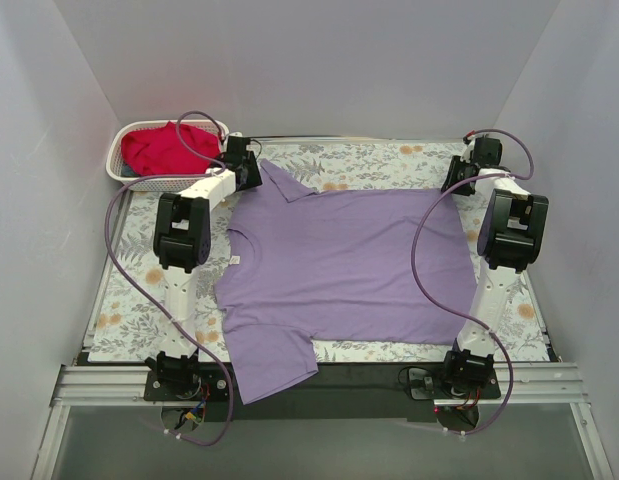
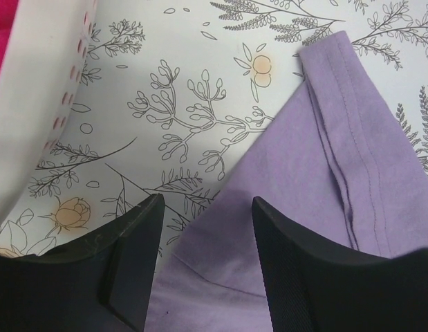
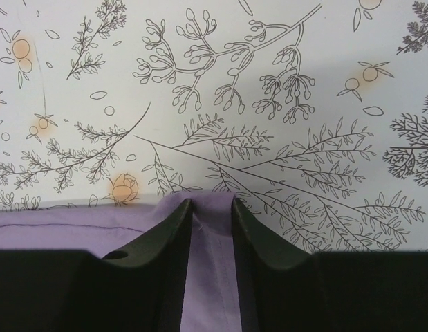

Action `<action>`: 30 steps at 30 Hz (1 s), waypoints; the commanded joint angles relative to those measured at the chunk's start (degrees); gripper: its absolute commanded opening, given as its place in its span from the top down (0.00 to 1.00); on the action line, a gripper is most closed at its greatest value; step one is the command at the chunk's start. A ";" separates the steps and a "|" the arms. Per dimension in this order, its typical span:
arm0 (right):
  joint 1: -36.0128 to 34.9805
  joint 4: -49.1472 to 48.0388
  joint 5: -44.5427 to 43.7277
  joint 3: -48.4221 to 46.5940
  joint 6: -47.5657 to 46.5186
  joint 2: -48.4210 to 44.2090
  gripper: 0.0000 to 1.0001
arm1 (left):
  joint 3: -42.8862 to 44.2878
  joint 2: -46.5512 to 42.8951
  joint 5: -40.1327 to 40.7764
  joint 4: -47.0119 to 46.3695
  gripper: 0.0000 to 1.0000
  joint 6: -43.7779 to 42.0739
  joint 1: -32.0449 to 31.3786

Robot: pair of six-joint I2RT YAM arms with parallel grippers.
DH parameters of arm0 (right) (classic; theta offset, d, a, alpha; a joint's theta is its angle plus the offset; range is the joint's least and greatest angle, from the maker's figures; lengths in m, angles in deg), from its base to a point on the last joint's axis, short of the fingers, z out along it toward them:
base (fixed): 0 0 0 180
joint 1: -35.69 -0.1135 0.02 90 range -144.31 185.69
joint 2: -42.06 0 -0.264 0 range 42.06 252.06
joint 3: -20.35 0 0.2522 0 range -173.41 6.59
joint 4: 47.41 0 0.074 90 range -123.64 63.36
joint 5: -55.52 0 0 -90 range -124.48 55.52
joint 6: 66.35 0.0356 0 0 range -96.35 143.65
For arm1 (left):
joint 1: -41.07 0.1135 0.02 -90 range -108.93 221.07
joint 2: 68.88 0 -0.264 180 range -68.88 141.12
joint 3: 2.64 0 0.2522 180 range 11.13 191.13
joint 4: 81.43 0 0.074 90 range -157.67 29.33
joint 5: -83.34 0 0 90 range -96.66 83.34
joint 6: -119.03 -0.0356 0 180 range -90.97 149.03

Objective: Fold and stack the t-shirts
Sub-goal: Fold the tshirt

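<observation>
Enclosure: white walls (image 1: 309,60) on three sides, back one beyond left pincer (image 1: 251,172) and right pincer (image 1: 457,183). Beneath both: floral-print table cover (image 1: 389,155). Behind them: metal rail (image 1: 99,385). Light even, soft.

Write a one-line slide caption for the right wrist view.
Right gripper closes on the lavender t-shirt edge on the floral table cover.

flat t-shirt (image 1: 349,265): spread mid-surface (image 1: 389,155), near sleeve over front edge | basket (image 1: 129,175): far-left corner, crumpled t-shirt (image 1: 159,148) inside | left tool (image 2: 207,214): over far sleeve | right tool (image 3: 212,207): on far-right hem
</observation>
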 commanded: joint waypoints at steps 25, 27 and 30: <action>0.31 0.12 1.31 2.72 -0.23 -2.91 0.80 | -4.40 -1.52 -4.40 7.89 0.70 -3.06 -0.12; 0.39 0.12 1.22 2.64 -0.14 -2.99 0.84 | -4.75 -1.17 -4.41 7.89 0.75 -3.06 -0.29; 0.39 0.12 1.57 2.20 0.12 -2.91 0.92 | -4.14 -0.73 -3.62 8.15 0.88 -3.50 -0.38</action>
